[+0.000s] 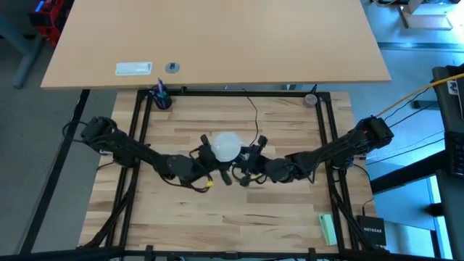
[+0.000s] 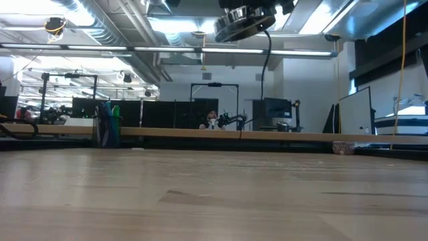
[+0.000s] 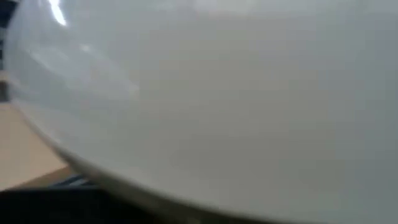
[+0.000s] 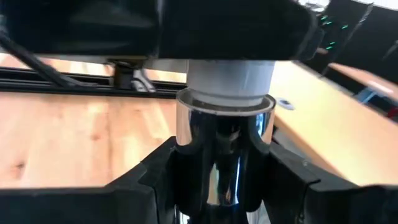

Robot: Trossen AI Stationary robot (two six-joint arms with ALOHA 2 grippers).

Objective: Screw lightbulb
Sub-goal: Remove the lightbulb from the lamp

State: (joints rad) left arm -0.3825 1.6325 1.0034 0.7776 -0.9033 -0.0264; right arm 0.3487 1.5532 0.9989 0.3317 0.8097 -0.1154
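The frosted white lightbulb (image 1: 225, 146) stands dome up over the table's middle. Its white neck (image 4: 230, 78) goes down into the round silver socket (image 4: 222, 143). My right gripper (image 4: 221, 186) is shut on the socket, coming from the table's right (image 1: 248, 165). My left gripper (image 1: 210, 154) comes from the table's left and is at the bulb, whose dome fills the left wrist view (image 3: 211, 99). The socket (image 2: 244, 23) is high above the table top, and its thin black cord (image 2: 267, 57) hangs from it. My left gripper is shut on the lightbulb's dome (image 1: 217, 149), coming about level from the table's left. The bulb itself hides the place of contact in the left wrist view. The bulb stands upright, its neck in the socket. My right gripper pinches the socket's silver wall (image 4: 186, 155) between its two fingers (image 4: 155, 177), one on each side. The fingers come about level from the table's right. The socket is upright, mouth up, lifted clear of the table.
The black cord (image 1: 254, 109) runs toward the far edge. A pen cup (image 1: 161, 98) stands at the far left corner and a small round thing (image 1: 311, 99) at the far right. A green object (image 1: 328, 228) lies near right. A second tabletop (image 1: 217, 43) lies beyond.
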